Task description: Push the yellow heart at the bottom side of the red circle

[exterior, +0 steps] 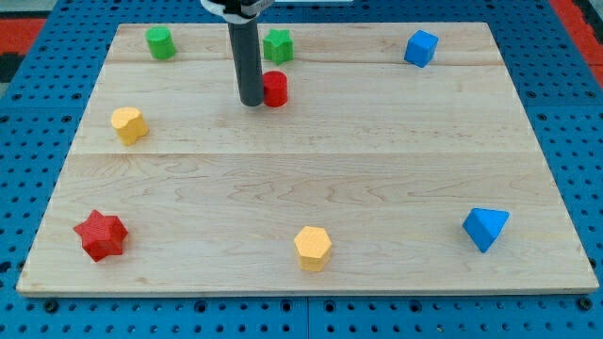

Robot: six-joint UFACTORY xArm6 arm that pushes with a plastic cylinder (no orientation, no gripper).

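The red circle (274,88) stands on the wooden board (377,151) near the view's top, a little left of centre. My tip (251,101) rests on the board right against the red circle's left side. The yellow heart (129,124) lies far to the left of the tip, near the board's left edge and slightly lower than the red circle. Nothing stands between the heart and the tip.
A green cylinder (159,42) and a green star (277,45) sit along the top edge, with a blue cube (421,48) at top right. A red star (101,234) is at bottom left, a yellow hexagon (312,248) at bottom centre, and a blue triangle (485,227) at bottom right.
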